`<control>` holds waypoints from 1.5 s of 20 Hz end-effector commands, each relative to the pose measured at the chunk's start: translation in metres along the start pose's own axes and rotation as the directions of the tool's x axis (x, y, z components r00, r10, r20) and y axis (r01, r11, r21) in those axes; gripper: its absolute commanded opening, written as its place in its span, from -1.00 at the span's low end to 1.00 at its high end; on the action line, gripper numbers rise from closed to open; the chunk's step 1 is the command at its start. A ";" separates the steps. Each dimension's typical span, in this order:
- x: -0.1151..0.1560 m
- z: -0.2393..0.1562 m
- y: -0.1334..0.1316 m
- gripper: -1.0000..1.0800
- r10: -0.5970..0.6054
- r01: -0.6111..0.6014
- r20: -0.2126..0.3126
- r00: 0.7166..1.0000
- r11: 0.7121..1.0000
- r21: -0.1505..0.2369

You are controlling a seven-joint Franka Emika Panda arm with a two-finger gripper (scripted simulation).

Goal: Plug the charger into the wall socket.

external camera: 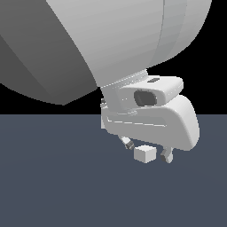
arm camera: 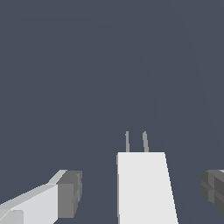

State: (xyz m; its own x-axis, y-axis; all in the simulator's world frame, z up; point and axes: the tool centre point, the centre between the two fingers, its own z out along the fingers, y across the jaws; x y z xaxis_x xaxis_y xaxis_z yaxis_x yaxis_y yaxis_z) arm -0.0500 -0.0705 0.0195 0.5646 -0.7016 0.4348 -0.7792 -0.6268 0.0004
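We see the gripper [external camera: 147, 149] with its jaws apart, one finger [arm camera: 65, 192] on each side of the charger [external camera: 144, 154] and a clear gap to either pad, so nothing is clamped yet. The charger, a small white block, lies between the jaws on the dark blue-grey floor [external camera: 53, 186]. In the wrist view its two thin prongs [arm camera: 136, 141] point straight away from the camera, along the line midway between the fingers, so we judge that closing squarely across its sides should catch it. We cannot find the wall socket in either view. Behind the floor the exterior view shows only black.
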 end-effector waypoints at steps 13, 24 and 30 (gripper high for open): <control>-0.003 0.007 0.000 -1.00 0.001 -0.001 -0.001 1.000 1.000 0.001; 0.004 0.002 -0.004 -1.00 -0.060 0.060 -0.004 0.998 0.998 0.030; 0.013 -0.009 -0.016 -1.00 -0.177 0.178 -0.015 0.984 0.980 0.087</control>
State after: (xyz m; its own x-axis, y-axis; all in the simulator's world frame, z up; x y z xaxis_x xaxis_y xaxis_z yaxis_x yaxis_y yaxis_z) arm -0.0357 -0.0678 0.0288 0.6688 -0.5998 0.4393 -0.6677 -0.7444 0.0000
